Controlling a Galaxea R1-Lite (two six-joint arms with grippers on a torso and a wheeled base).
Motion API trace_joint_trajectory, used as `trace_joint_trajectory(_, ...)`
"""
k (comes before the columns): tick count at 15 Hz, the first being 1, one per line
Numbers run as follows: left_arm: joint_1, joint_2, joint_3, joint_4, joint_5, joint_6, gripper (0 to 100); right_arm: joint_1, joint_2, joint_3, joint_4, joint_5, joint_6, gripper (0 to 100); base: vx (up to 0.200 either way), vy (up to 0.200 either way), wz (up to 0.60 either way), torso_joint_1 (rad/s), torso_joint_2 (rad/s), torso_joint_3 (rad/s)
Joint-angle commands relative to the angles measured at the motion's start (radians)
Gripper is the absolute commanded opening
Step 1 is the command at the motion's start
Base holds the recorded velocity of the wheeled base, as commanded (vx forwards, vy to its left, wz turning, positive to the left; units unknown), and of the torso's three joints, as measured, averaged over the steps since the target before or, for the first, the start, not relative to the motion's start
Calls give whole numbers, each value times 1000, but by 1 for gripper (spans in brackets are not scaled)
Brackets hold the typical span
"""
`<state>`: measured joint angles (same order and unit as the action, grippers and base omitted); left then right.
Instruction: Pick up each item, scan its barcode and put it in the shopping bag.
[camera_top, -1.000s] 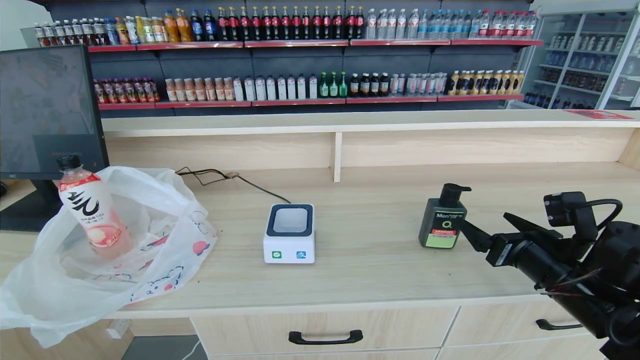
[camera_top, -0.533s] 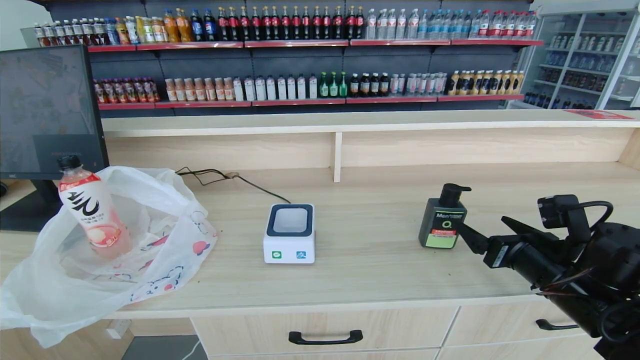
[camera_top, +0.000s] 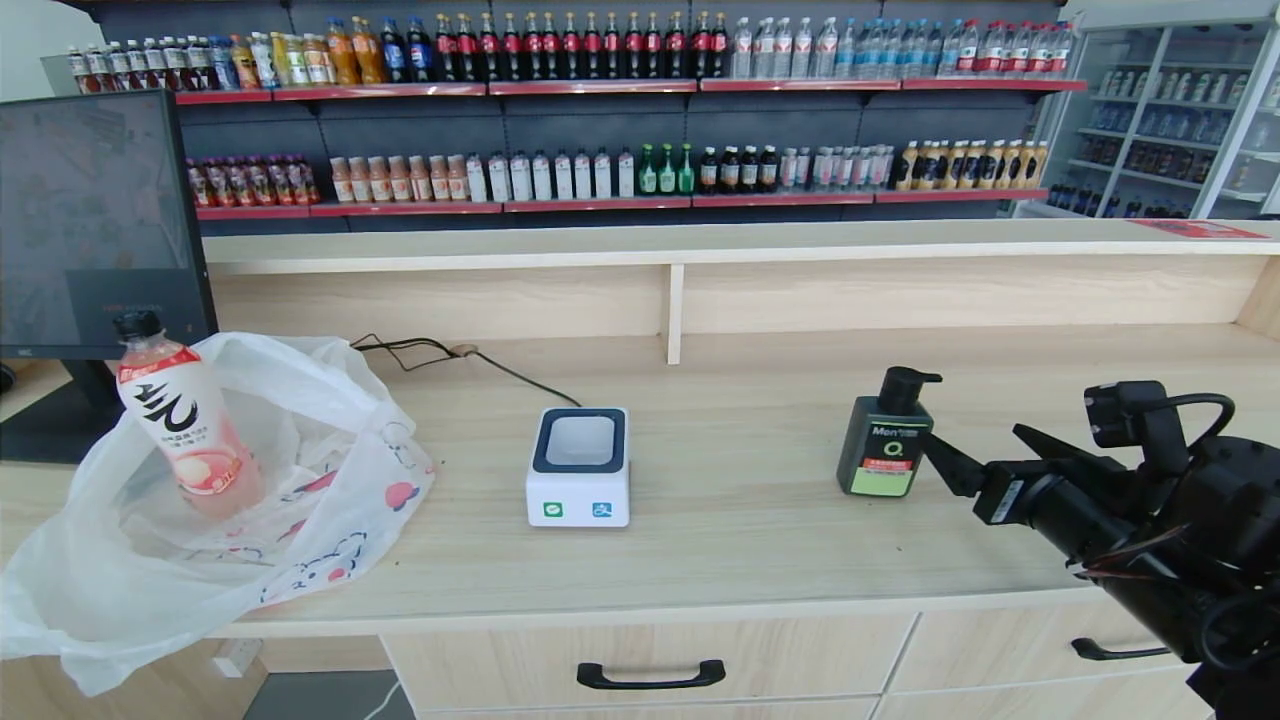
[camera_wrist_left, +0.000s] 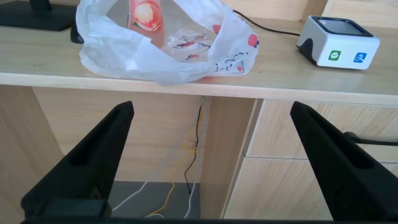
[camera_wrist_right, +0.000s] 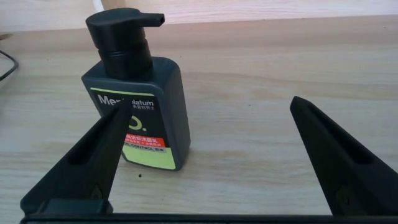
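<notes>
A dark green pump bottle (camera_top: 886, 435) stands upright on the wooden counter (camera_top: 740, 520), right of centre. My right gripper (camera_top: 990, 452) is open just to its right, and one fingertip (camera_top: 940, 462) almost touches the bottle. In the right wrist view the pump bottle (camera_wrist_right: 140, 106) sits beside one finger, mostly outside the right gripper's (camera_wrist_right: 208, 106) gap. A white scanner (camera_top: 580, 465) stands mid-counter. A pink drink bottle (camera_top: 185, 415) stands in the white shopping bag (camera_top: 300, 520) at the left. My left gripper (camera_wrist_left: 211, 109) hangs open in front of the counter edge, facing the shopping bag (camera_wrist_left: 161, 50) and scanner (camera_wrist_left: 339, 40).
A dark monitor (camera_top: 90, 220) stands behind the bag. A black cable (camera_top: 450, 355) runs from the scanner to the back. A raised ledge (camera_top: 700, 245) borders the counter's far side. Drawers with black handles (camera_top: 650, 675) are below.
My right gripper shifted slightly toward the pump bottle and back again. The bottle, scanner and bag have not moved.
</notes>
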<state>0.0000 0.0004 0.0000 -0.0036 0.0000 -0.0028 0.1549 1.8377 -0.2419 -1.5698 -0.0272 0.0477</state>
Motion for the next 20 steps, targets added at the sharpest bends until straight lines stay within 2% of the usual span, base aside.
trace_joint_trajectory(1,0,0,0,-1,0,0,100,-9,3,-4,-1,0,0,100,0,0,0,0,0,0)
trace_joint_trajectory(7,0,0,0,-1,0,-2,100,-31,29,-53,-1,0,-2,100,0,0,0,0,0,0)
trace_joint_trajectory(20,0,0,0,-1,0,0,100,-64,64,-63,-1,0,-2,100,0,0,0,0,0,0)
